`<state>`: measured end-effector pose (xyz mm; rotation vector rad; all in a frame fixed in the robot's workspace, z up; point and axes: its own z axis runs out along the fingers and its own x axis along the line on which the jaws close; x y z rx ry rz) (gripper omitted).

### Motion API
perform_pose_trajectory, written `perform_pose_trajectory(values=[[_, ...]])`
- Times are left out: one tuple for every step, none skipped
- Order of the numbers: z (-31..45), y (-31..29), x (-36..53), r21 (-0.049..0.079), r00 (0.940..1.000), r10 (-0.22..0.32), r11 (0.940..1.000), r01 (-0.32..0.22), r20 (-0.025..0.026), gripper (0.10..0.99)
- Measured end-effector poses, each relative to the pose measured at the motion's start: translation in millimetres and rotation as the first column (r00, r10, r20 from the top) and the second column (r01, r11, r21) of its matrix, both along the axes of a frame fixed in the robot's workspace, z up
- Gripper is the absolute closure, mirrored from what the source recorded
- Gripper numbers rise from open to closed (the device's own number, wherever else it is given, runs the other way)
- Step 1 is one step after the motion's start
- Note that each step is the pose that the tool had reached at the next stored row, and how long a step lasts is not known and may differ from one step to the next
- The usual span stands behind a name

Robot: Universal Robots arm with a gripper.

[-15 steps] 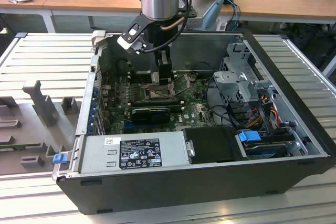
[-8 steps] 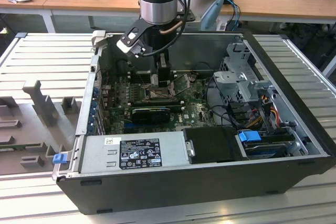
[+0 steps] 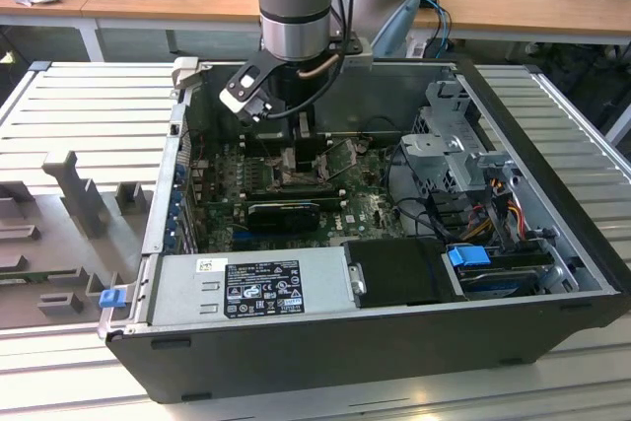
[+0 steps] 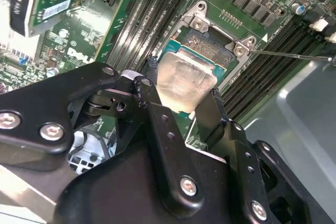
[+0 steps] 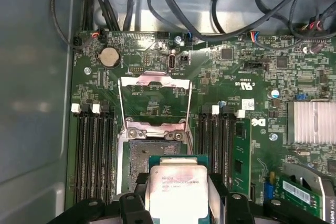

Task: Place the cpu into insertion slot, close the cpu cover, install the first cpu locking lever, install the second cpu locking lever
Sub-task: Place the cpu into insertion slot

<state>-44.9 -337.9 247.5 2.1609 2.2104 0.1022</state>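
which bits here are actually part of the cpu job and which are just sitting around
For the job: flat square silver-topped cpu, held by the jaws of the black gripper; dark square insertion slot with grey metal rim; thin silvery cpu cover frame, flipped open.
Just there: long black memory slots; round silver coin battery; ribbed silver heatsink; grey labelled power supply box.

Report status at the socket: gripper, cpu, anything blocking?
Status: gripper shut on cpu. Chip held over insertion slot, covering part of it. The cpu cover is swung open, not blocking.
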Motion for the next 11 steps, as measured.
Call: perform_pose_trajectory(values=[[-2.1, 1.6, 0.0, 0.0, 1.0, 0.0, 1.0, 0.0, 0.0002, 0.557], [-4.2, 3.0, 0.0, 0.0, 1.0, 0.0, 1.0, 0.0, 0.0003, 0.557], [-5.2, 3.9, 0.0, 0.0, 1.0, 0.0, 1.0, 0.0, 0.0001, 0.557], [-6.0, 4.7, 0.0, 0.0, 1.0, 0.0, 1.0, 0.0, 0.0001, 0.557], [-7.3, 5.6, 0.0, 0.001, 1.0, 0.0, 1.0, 0.0, 0.0002, 0.557], [-8.7, 6.6, 0.0, 0.001, 1.0, 0.0, 1.0, 0.0, 0.0002, 0.557], [-9.5, 7.1, 0.0, 0.001, 1.0, 0.0, 1.0, 0.0, 0.0001, 0.557], [-10.6, 7.6, 0.0, 0.001, 1.0, 0.0, 1.0, 0.0, 0.0002, 0.557], [-12.5, 8.1, 0.0, 0.001, 1.0, 0.0, 1.0, 0.0, 0.0002, 0.557], [-14.1, 8.3, 0.1, 0.001, 1.0, 0.001, 1.0, -0.001, 0.0002, 0.557], [-16.5, 8.5, 0.0, 0.001, 1.0, 0.003, 1.0, -0.003, 0.0002, 0.557]])
